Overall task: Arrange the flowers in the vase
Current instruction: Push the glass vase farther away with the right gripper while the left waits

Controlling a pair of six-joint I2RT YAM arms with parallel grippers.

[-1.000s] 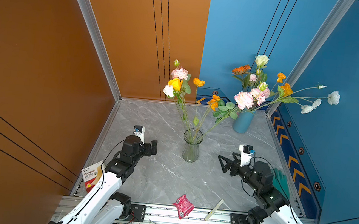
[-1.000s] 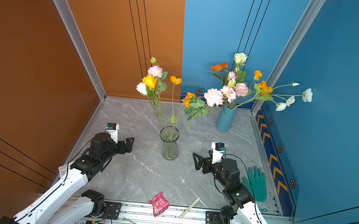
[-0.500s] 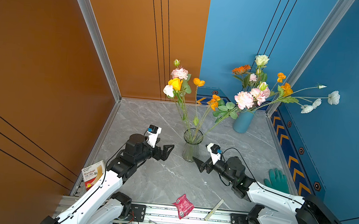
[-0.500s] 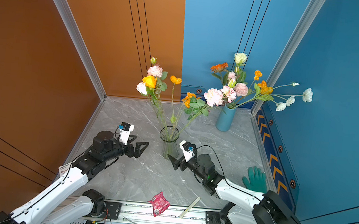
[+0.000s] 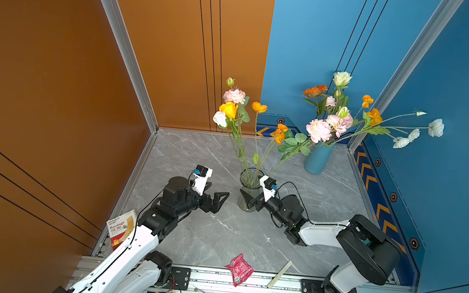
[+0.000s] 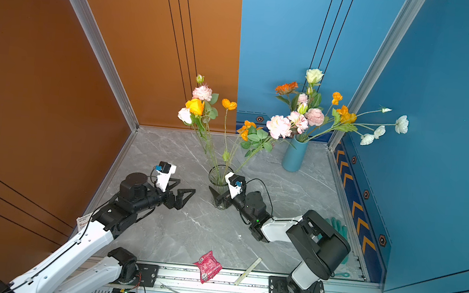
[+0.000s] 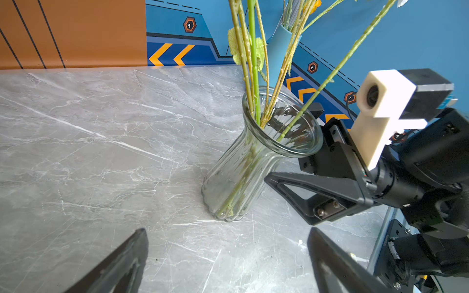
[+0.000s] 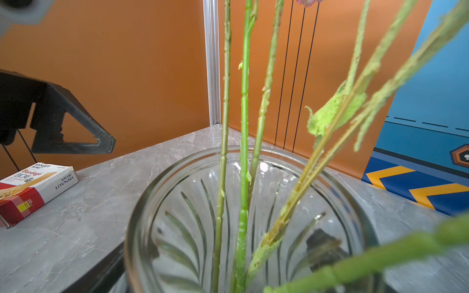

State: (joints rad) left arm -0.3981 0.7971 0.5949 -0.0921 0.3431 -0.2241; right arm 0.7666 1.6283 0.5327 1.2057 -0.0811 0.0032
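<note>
Both top views: two vases (image 5: 249,181) (image 5: 317,161); left claw (image 5: 218,190) wide open, empty; right claw (image 5: 247,200) wide open astride glass vase (image 6: 218,178).

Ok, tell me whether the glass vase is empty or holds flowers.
Not empty: the glass vase holds flowers, their green stems running through its rim down to its base in the left wrist view.

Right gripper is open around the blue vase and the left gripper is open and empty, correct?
Wrong vase. The left wrist view shows the right gripper open around the clear glass vase, not the blue vase, which stands apart farther back. The left gripper is open and empty, as you said.
</note>
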